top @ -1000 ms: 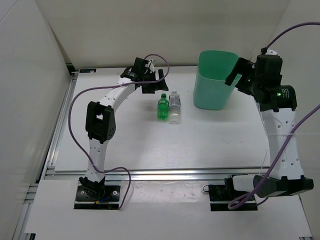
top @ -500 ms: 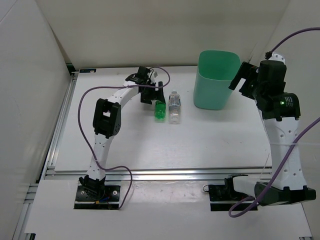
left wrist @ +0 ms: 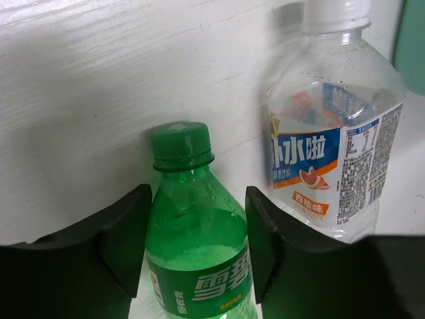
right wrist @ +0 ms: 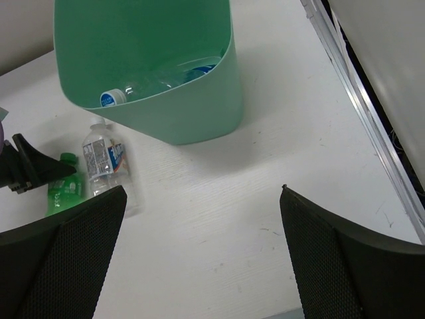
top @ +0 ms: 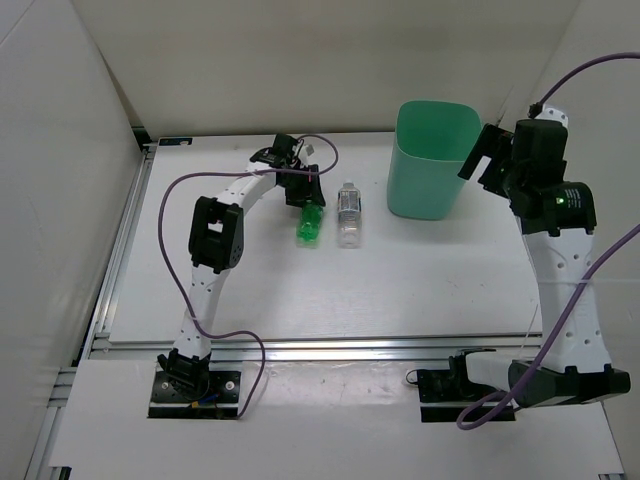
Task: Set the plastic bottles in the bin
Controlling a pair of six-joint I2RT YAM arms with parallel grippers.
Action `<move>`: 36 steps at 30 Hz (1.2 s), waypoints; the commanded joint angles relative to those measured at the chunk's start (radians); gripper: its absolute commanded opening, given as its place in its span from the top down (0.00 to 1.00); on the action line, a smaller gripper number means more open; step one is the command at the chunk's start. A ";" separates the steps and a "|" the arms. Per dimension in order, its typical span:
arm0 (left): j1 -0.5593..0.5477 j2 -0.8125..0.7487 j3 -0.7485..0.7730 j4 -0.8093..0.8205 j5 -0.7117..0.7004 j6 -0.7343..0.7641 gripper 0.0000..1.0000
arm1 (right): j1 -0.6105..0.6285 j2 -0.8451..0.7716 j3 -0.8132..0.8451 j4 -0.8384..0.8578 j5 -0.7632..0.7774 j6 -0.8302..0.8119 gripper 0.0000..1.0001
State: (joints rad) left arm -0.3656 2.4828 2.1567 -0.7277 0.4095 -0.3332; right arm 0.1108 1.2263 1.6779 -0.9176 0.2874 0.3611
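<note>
Green bottle (left wrist: 194, 226) gripped (end effector (left wrist: 196, 236)); labelled bottle (left wrist: 332, 153) beside.

The green bottle (left wrist: 196, 226) has a green cap. The clear bottle (left wrist: 332, 100) has a white cap and a blue and white label. The bin (top: 422, 185) is mint green.

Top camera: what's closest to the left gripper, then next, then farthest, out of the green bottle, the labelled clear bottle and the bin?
1. green bottle, between the left gripper's fingers.
2. labelled clear bottle, just to its right.
3. bin, farthest right.
</note>
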 commanded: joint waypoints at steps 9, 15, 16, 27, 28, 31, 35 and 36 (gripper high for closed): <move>0.028 -0.070 -0.028 -0.013 -0.015 -0.079 0.56 | -0.003 0.076 0.060 0.007 0.070 0.062 0.00; 0.068 -0.079 0.170 -0.013 -0.006 -0.220 0.68 | -0.003 0.096 0.071 -0.016 0.117 0.107 0.00; 0.068 -0.079 0.199 -0.004 0.006 -0.259 0.70 | -0.003 0.108 0.081 -0.017 0.131 0.116 0.00; 0.068 -0.143 0.388 0.297 0.015 -0.513 0.79 | -0.013 0.194 0.217 -0.084 0.068 0.202 0.00; 0.068 -0.144 0.388 0.341 0.015 -0.539 0.80 | -0.013 0.194 0.230 -0.084 0.068 0.202 0.00; 0.036 -0.131 0.397 0.541 0.015 -0.651 0.80 | -0.022 0.229 0.334 -0.147 0.068 0.231 0.00; -0.007 -0.090 0.410 0.681 -0.035 -0.773 0.80 | -0.118 0.329 0.495 -0.295 -0.078 0.288 0.00; -0.016 -0.090 0.399 0.742 -0.049 -0.802 0.80 | -0.152 0.358 0.601 -0.382 -0.137 0.301 0.00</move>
State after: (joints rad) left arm -0.3355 2.4329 2.5275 -0.2081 0.3870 -1.0077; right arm 0.0299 1.5230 2.1319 -1.1412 0.2764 0.5999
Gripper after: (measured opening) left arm 0.663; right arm 0.998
